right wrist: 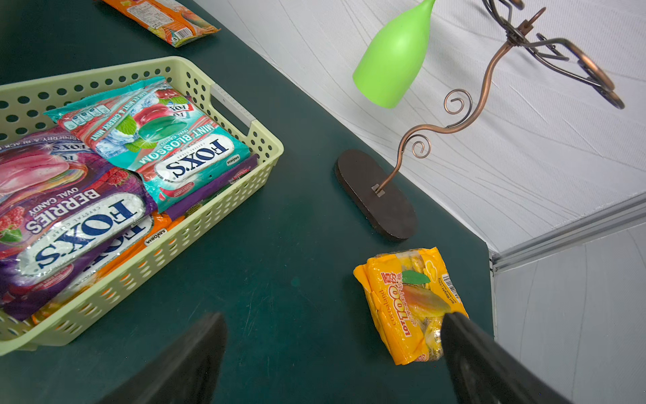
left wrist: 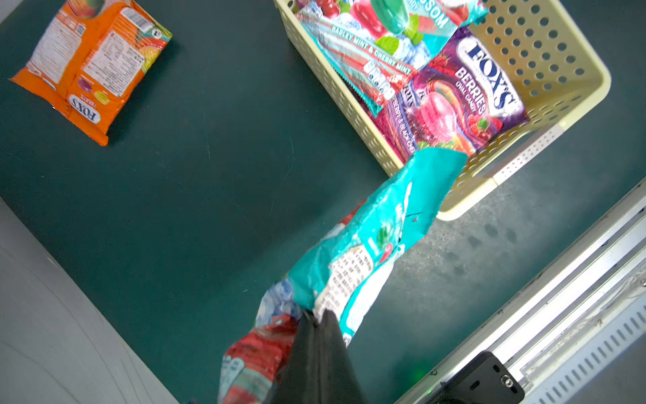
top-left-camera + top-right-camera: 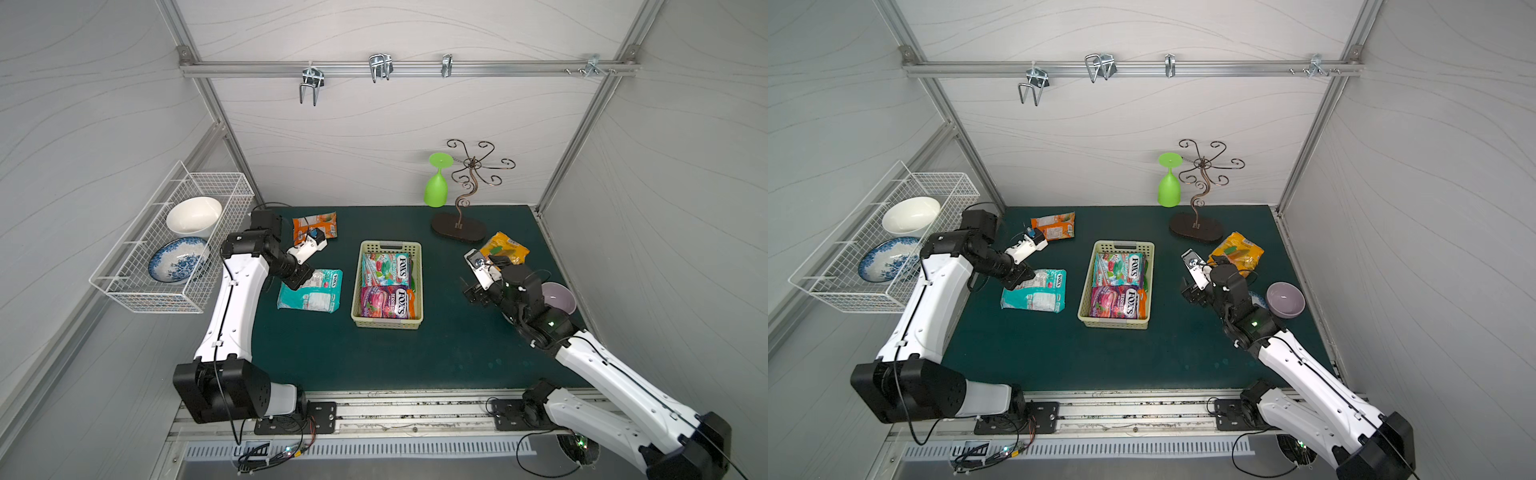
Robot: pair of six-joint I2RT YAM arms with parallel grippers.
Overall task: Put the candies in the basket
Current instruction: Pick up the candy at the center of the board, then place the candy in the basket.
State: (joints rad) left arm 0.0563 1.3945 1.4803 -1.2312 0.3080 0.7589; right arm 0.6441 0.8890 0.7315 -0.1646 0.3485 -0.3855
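White shells, black joints, black cables, screws on left arm (image 3: 232,307), right arm (image 3: 615,376); black right end effector (image 1: 335,320).

Glossy candies (image 2: 367,259), perforated plastic basket (image 3: 357,286)

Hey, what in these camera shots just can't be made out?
How many packets lie under the top two in the basket: right wrist view shows only orange and purple edges beneath.
Tips of the left gripper in both top views: its own body covers them.
One end of the teal packet: cut off by the left wrist view's edge.
Part of the purple bowl in a top view: behind the right arm.
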